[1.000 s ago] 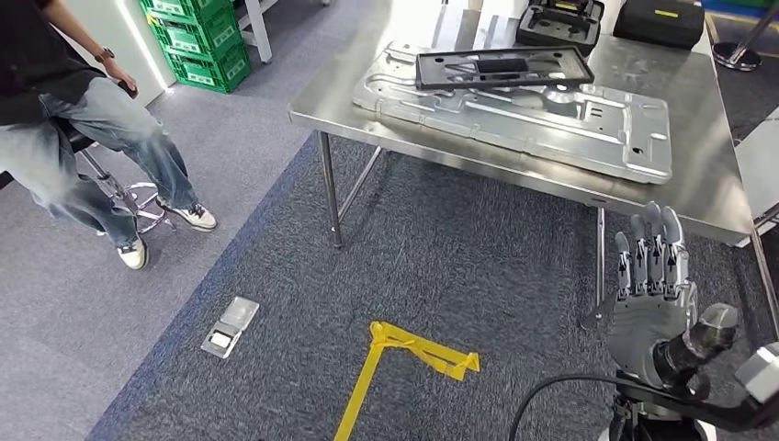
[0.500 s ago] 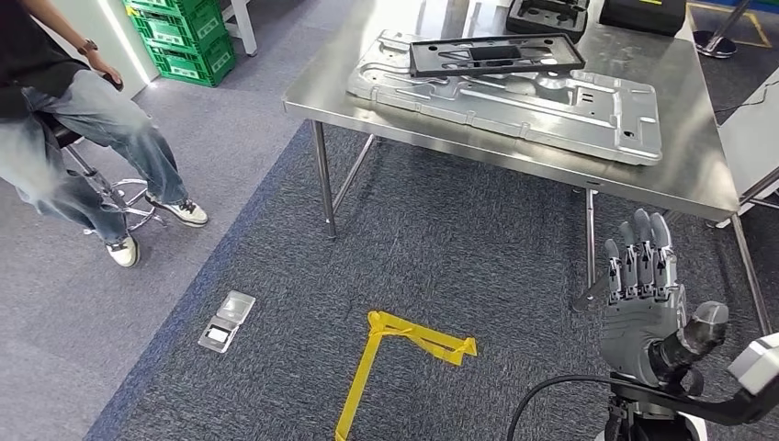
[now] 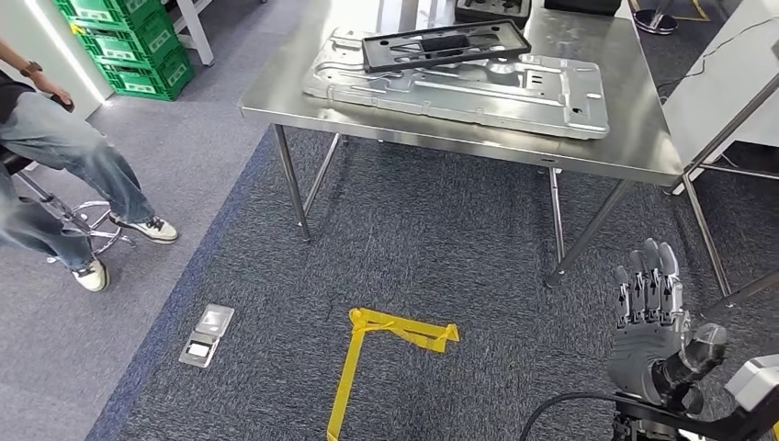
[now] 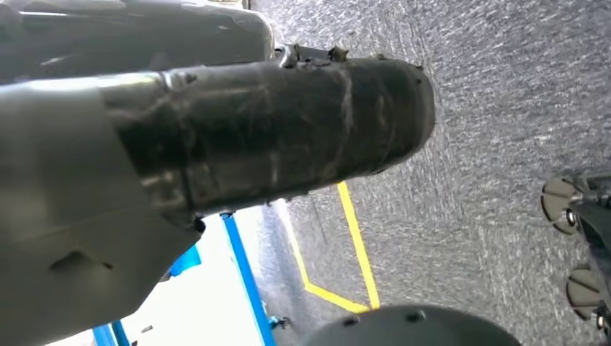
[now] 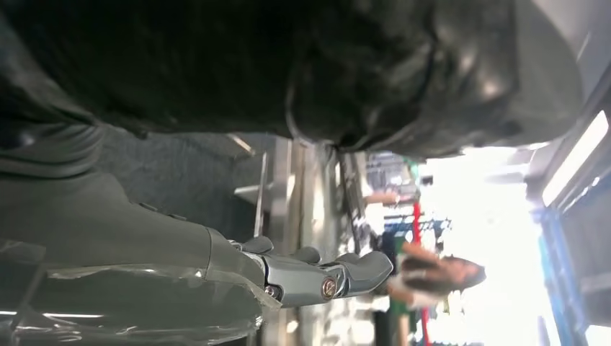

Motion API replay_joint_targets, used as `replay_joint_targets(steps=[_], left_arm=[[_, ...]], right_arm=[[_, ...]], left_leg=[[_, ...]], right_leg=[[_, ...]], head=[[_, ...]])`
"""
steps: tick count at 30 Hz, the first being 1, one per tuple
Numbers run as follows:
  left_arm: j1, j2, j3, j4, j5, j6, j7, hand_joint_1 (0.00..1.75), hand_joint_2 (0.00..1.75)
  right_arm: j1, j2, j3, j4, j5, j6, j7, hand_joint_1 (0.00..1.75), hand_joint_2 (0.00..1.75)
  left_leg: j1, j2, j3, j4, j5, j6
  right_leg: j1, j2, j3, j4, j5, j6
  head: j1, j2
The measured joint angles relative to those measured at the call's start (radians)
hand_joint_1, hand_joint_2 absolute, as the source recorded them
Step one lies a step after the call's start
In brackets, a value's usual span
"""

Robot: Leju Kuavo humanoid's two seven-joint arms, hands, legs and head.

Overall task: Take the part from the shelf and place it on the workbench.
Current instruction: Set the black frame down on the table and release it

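Silver steel table (image 3: 643, 152); on it a silver stamped panel (image 3: 459, 87) under a black frame (image 3: 445, 46). Left of table green crates (image 3: 124, 41). Dark grey carpet (image 3: 441, 248), yellow tape (image 3: 367, 349).

A large, flat, silver stamped sheet-metal panel (image 3: 459, 87) lies lengthwise on the stainless-steel tabletop (image 3: 634, 152), covering most of its width. A black rectangular plastic frame (image 3: 445, 46) rests flat on the panel's far half, slightly skewed to the panel's long edge.
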State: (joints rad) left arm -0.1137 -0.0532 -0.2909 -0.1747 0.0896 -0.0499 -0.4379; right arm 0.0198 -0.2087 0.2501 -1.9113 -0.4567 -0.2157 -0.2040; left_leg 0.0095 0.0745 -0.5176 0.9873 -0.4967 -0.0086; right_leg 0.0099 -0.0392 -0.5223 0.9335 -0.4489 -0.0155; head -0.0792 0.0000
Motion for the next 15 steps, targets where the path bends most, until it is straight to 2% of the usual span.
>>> replay_joint_targets(steps=[2, 3, 4, 5, 6, 7, 8, 10, 11, 12, 14, 15], left_arm=[[0.001, 0.003, 0.002, 0.0, 0.002, 0.002, -0.001, 0.0, 0.0], [0.003, 0.006, 0.002, 0.0, 0.003, 0.003, 0.0, 0.0, 0.0], [0.006, 0.009, 0.003, 0.0, 0.005, 0.003, 0.0, 0.0, 0.0], [0.009, 0.011, 0.003, 0.0, 0.006, 0.002, 0.0, 0.0, 0.0], [0.011, 0.013, 0.003, 0.0, 0.007, 0.002, 0.0, 0.0, 0.0], [0.013, 0.015, 0.004, 0.0, 0.008, 0.002, 0.0, 0.0, 0.0], [0.013, 0.016, 0.004, 0.0, 0.009, 0.002, 0.0, 0.0, 0.0], [0.012, 0.017, 0.007, 0.001, 0.012, 0.002, 0.001, 0.0, 0.0], [0.012, 0.017, 0.008, 0.001, 0.013, 0.002, 0.002, 0.0, 0.0], [0.011, 0.017, 0.009, 0.001, 0.014, 0.002, 0.003, 0.0, 0.0], [0.011, 0.017, 0.011, 0.001, 0.016, 0.002, 0.002, 0.0, 0.0], [0.01, 0.015, 0.014, 0.001, 0.018, 0.003, 0.001, 0.0, 0.0]], right_arm=[[0.014, 0.001, -0.012, 0.018, -0.007, 0.008, -0.014, 0.0, 0.0], [0.019, 0.001, -0.017, 0.028, -0.01, 0.011, -0.019, 0.0, 0.0], [0.025, 0.001, -0.022, 0.038, -0.012, 0.013, -0.021, 0.0, 0.0], [0.033, 0.001, -0.026, 0.046, -0.014, 0.015, -0.023, 0.0, 0.0], [0.04, 0.001, -0.03, 0.055, -0.015, 0.017, -0.024, 0.0, 0.0], [0.046, 0.001, -0.034, 0.062, -0.017, 0.021, -0.026, 0.0, 0.0], [0.05, 0.002, -0.038, 0.068, -0.019, 0.023, -0.028, 0.0, 0.0], [0.058, 0.001, -0.051, 0.079, -0.024, 0.028, -0.033, 0.0, 0.0], [0.061, 0.001, -0.058, 0.084, -0.026, 0.029, -0.037, 0.0, 0.0], [0.066, 0.001, -0.067, 0.09, -0.027, 0.031, -0.041, 0.0, 0.0], [0.079, 0.001, -0.086, 0.105, -0.027, 0.037, -0.048, 0.0, 0.0], [0.086, 0.001, -0.097, 0.115, -0.023, 0.042, -0.052, 0.0, 0.0]], left_leg=[[0.001, -0.044, -0.035, 0.085, -0.053, -0.007], [0.001, -0.061, -0.067, 0.151, -0.086, -0.009], [0.002, -0.068, -0.098, 0.213, -0.11, -0.01], [0.002, -0.07, -0.119, 0.253, -0.117, -0.011], [0.002, -0.072, -0.124, 0.257, -0.105, -0.012], [0.003, -0.076, -0.111, 0.222, -0.073, -0.013], [0.005, -0.088, -0.083, 0.157, -0.032, -0.014], [0.011, -0.129, -0.03, 0.039, 0.013, -0.011], [0.012, -0.143, -0.018, 0.011, 0.017, -0.007], [0.012, -0.145, -0.015, 0.004, 0.012, 0.0], [0.011, -0.122, -0.016, 0.0, 0.017, 0.014], [0.012, -0.111, -0.016, -0.002, 0.019, 0.02]], right_leg=[[-0.007, 0.019, 0.01, -0.015, 0.013, -0.005], [-0.008, 0.029, 0.009, -0.016, 0.015, -0.007], [-0.008, 0.04, 0.007, -0.014, 0.016, -0.008], [-0.008, 0.051, 0.006, -0.012, 0.016, -0.008], [-0.009, 0.064, 0.005, -0.008, 0.014, -0.008], [-0.009, 0.078, 0.004, -0.003, 0.012, -0.005], [-0.011, 0.092, 0.004, 0.003, 0.009, -0.002], [-0.011, 0.116, -0.005, 0.02, 0.001, 0.009], [-0.012, 0.127, -0.011, 0.027, -0.001, 0.015], [-0.013, 0.138, -0.017, 0.03, 0.0, 0.022], [-0.017, 0.154, -0.024, 0.031, 0.002, 0.032], [-0.017, 0.141, -0.031, 0.042, -0.005, 0.037]], head=[[-0.002, 0.0], [-0.003, 0.0], [-0.005, 0.0], [-0.005, 0.0], [-0.005, 0.0], [-0.005, 0.0], [-0.005, 0.0], [-0.004, 0.0], [-0.004, 0.0], [-0.004, 0.0], [-0.004, 0.0], [-0.002, 0.0]])
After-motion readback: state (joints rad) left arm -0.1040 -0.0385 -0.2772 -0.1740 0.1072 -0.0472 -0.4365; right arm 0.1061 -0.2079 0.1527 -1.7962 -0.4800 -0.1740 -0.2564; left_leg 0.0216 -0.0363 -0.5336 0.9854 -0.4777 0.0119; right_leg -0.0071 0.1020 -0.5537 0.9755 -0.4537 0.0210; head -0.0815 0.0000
